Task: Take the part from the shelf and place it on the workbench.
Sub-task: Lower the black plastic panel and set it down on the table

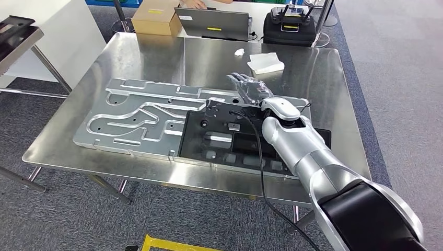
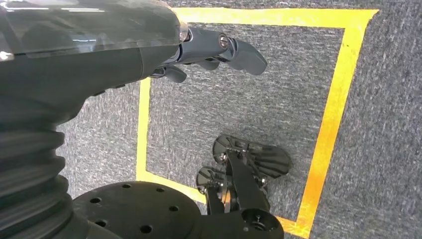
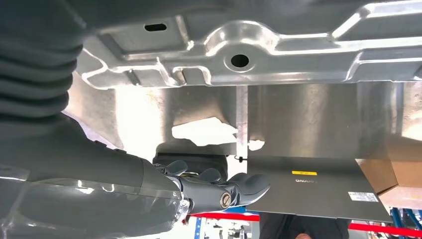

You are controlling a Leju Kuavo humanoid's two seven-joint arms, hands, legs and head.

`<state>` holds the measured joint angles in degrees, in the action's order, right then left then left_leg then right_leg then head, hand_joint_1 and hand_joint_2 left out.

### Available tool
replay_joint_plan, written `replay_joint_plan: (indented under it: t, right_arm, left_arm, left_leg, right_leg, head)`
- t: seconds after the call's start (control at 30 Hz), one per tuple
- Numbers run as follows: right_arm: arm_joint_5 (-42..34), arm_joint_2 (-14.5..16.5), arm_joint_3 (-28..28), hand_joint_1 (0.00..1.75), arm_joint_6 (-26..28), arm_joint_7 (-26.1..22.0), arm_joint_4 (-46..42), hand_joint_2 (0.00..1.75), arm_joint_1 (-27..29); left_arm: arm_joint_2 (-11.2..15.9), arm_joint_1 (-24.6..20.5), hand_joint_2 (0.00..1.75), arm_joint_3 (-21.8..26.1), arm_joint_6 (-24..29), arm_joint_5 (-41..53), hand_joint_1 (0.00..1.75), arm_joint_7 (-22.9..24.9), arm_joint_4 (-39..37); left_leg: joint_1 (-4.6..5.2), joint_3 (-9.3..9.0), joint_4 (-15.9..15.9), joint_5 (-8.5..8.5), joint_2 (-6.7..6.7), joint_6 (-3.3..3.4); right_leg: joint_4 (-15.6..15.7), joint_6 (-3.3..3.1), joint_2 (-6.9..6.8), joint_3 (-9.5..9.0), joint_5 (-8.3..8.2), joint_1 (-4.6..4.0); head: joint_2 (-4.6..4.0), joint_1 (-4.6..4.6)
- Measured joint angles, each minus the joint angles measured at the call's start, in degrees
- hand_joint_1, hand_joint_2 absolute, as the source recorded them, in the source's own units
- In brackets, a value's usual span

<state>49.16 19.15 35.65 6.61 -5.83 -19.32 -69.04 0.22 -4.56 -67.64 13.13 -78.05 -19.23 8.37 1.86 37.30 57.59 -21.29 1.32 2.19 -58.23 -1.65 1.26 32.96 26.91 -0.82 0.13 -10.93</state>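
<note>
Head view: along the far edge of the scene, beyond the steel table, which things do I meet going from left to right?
Cardboard box → grey laptop → black case with a controller on top.

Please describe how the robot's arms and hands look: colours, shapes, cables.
The right arm has rounded silver segments, a white wrist cap and a black upper part, with a thin black cable running along it. The right hand and left hand have dark grey fingers, glossy translucent covers and grey ribbed wrist sleeves.
</note>
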Motion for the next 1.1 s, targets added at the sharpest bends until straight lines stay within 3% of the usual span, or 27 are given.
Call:
replay_joint_plan:
  t: [0.87,1.0,1.1]
  right_arm:
    - [0.3,-0.1,0.0,0.0,0.2,-0.6,0.0,0.0,0.9]
    - [0.3,-0.1,0.0,0.0,0.2,-1.6,0.0,0.0,1.5]
    - [0.6,-0.1,0.0,0.0,0.2,-2.0,0.0,0.0,2.2]
  left_arm:
    - [0.0,0.0,1.75,-0.2,-1.7,-0.4,0.0,-2.3,0.0]
    - [0.0,0.0,0.0,0.2,-1.9,-2.2,0.0,-3.8,0.0]
    - [0.0,0.1,0.0,0.7,-1.8,-3.1,0.0,-4.4,0.0]
  left_leg:
    - [0.0,0.0,0.0,0.0,0.0,0.0]
    - [0.0,0.0,0.0,0.0,0.0,0.0]
    - [0.0,0.0,0.0,0.0,0.0,0.0]
  right_leg:
    - [0.0,0.0,0.0,0.0,0.0,0.0]
    - [0.0,0.0,0.0,0.0,0.0,0.0]
    - [0.0,0.0,0.0,0.01,0.0,0.0]
  head:
    - [0.0,0.0]
    - [0.0,0.0]
    - [0.0,0.0]
